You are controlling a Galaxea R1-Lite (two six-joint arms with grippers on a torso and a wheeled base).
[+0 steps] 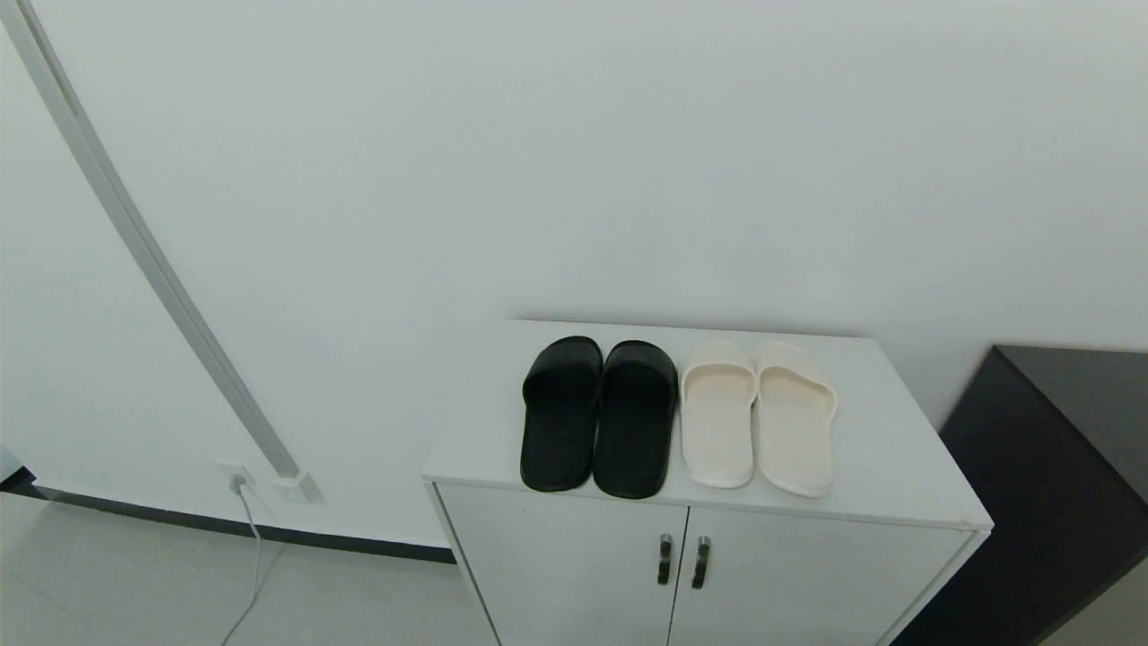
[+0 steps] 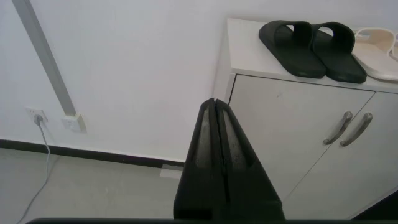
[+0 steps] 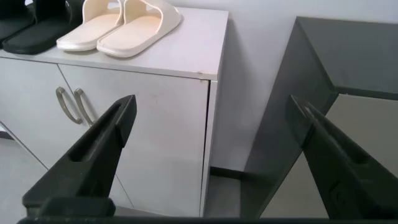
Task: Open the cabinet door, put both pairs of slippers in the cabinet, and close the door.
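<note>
Head view: a white cabinet (image 1: 897, 449) stands against a pale wall (image 1: 574, 161) on grey floor (image 1: 134, 574), its doors (image 1: 574, 574) shut and its lower part cut off. On top sit black slippers (image 1: 598, 417) and cream slippers (image 1: 758, 417), beyond both jaws. The left gripper (image 2: 214, 109) is clenched empty; the right gripper (image 3: 212, 106) gapes wide, framing the cabinet's corner and a dark unit (image 3: 348, 62).

The left gripper (image 2: 214, 102) is seen with its jaws pressed flat together, no gap left between them, and empty. It is pointed forward, held slightly above the level of the top of the cabinet (image 2: 280, 118), off that cabinet's left front corner and apart from it. The right gripper (image 3: 211, 102) is seen with jaws spread wide, empty. It is held before the cabinet's right front corner, slightly above the level of its top, not touching it.
</note>
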